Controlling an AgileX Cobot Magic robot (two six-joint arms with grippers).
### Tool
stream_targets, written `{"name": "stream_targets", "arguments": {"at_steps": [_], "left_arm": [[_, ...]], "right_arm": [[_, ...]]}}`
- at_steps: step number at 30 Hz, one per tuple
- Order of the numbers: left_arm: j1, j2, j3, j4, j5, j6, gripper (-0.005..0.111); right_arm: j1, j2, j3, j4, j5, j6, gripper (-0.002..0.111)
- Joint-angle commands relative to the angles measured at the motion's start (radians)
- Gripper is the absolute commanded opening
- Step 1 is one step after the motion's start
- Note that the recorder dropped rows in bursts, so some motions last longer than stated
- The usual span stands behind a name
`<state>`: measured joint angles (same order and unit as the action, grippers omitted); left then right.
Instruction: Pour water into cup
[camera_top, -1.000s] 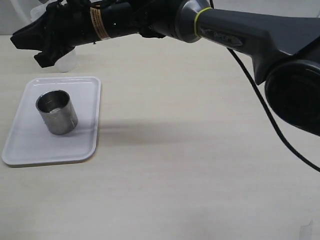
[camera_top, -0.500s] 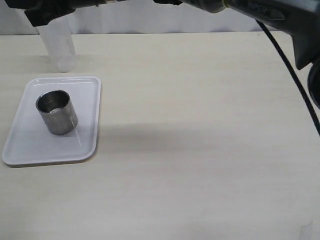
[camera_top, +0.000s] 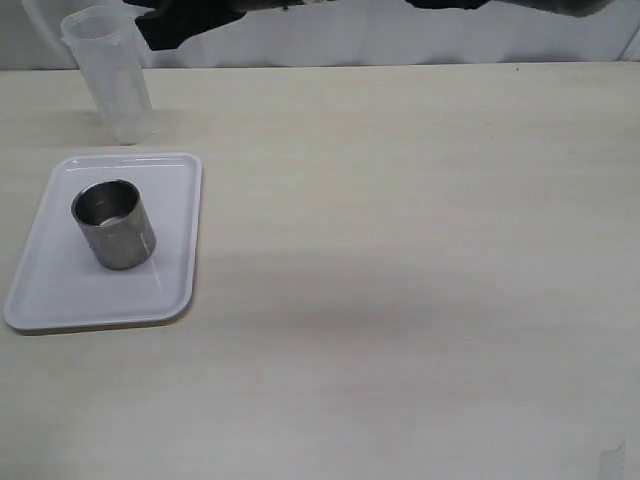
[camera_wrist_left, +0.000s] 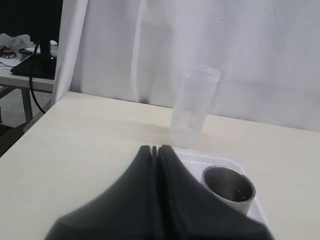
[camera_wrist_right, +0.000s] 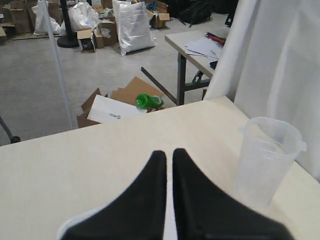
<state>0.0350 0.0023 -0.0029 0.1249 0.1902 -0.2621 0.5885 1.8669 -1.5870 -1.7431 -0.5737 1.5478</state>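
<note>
The steel cup (camera_top: 112, 223) stands upright on a white tray (camera_top: 60, 295) at the left of the table. Behind the tray stands a tall translucent beaker (camera_top: 110, 78); I cannot make out the water through its wall. My right gripper (camera_top: 155, 28) hangs high at the picture's top edge, just right of the beaker's rim and apart from it. In the right wrist view this gripper (camera_wrist_right: 169, 152) is shut and empty, with the beaker (camera_wrist_right: 267, 162) off to one side. My left gripper (camera_wrist_left: 155, 148) is shut on nothing, with the cup (camera_wrist_left: 228, 187) and beaker (camera_wrist_left: 192, 107) beyond it.
A white curtain (camera_top: 400, 35) runs along the table's far edge. The light wooden tabletop (camera_top: 420, 260) stretches to the right of the tray. Past the table's end, the right wrist view shows floor with cardboard boxes (camera_wrist_right: 115, 107) and another table (camera_wrist_right: 197, 47).
My right arm has risen and drawn back to the right, away from the beaker, which now shows in full. Cup, tray and beaker have stayed in place.
</note>
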Motion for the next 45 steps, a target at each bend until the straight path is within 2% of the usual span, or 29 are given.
{"name": "stream_targets", "arguments": {"at_steps": [1,10,14,22,34,45], "left_arm": [[-0.001,-0.002,0.003,-0.009,-0.001,-0.002,0.000],[-0.001,-0.002,0.003,-0.009,-0.001,-0.002,0.000],[-0.001,-0.002,0.003,-0.009,-0.001,-0.002,0.000],[-0.001,-0.002,0.003,-0.008,-0.001,-0.002,0.000],[-0.001,-0.002,0.003,-0.008,-0.001,-0.002,0.000],[-0.001,-0.002,0.003,-0.010,-0.001,-0.002,0.000]], "right_arm": [[-0.030,-0.104,0.108,-0.001,0.107,-0.019,0.004],[-0.039,-0.376,0.402,-0.001,0.367,-0.072,0.004],[-0.039,-0.494,0.525,-0.001,0.410,-0.090,0.004],[-0.039,-0.687,0.683,-0.001,0.574,-0.090,0.004],[-0.039,-0.905,0.799,-0.001,0.568,-0.068,0.004],[-0.039,-0.941,0.801,-0.001,0.568,-0.068,0.004]]}}
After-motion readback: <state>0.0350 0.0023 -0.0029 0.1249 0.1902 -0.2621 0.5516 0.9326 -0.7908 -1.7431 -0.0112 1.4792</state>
